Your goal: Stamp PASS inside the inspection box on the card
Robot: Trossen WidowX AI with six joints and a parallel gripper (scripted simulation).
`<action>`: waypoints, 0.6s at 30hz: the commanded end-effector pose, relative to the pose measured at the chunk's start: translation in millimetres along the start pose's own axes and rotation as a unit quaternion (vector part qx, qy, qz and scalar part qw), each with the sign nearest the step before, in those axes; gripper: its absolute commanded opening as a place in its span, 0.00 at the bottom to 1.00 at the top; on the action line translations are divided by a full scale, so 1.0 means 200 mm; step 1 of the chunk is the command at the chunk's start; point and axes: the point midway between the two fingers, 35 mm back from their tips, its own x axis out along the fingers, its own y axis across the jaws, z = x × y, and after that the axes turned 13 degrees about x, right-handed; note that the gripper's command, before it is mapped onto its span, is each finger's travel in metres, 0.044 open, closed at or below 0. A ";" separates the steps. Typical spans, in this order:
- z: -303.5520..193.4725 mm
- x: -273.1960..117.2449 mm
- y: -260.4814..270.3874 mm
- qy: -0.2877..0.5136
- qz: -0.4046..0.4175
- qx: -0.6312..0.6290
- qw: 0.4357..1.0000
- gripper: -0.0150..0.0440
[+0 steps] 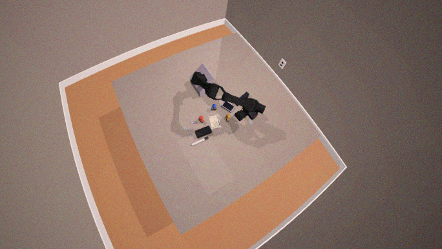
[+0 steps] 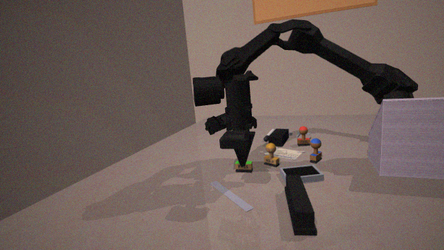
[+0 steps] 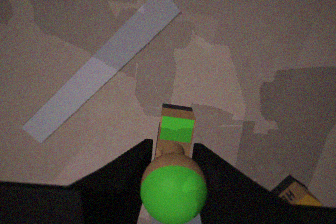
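My gripper is shut on the green-topped stamp, with the ball handle between the fingers. The stamp is upright and low over the bench, left of the yellow stamp in the exterior view. Whether its base touches the bench I cannot tell. The ink pad lies open in its grey tray, to the right of the gripper in the exterior view. The card lies flat beyond the yellow stamp. Its marks are too small to read, so a print in the box cannot be made out.
A yellow stamp stands near my gripper. Blue and red stamps stand farther away. A grey strip, a long black object, a black block and a marker lie around.
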 end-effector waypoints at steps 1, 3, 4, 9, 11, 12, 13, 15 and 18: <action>0.00 0.02 0.00 -0.003 -0.001 -0.003 1.000 0.25; 0.00 0.04 0.00 -0.003 -0.001 -0.003 1.000 0.25; 0.00 0.05 0.00 -0.003 -0.001 -0.003 1.000 0.25; 0.00 0.09 0.00 -0.003 -0.002 -0.003 1.000 0.25; 0.00 0.11 0.00 -0.003 -0.002 -0.003 1.000 0.25; 0.00 0.11 0.00 -0.003 -0.002 -0.003 1.000 0.25; 0.00 0.12 0.00 -0.003 -0.002 -0.003 1.000 0.25; 0.00 0.14 -0.01 -0.003 -0.002 -0.003 1.000 0.25; 0.00 0.12 -0.01 0.000 -0.001 0.000 1.000 0.39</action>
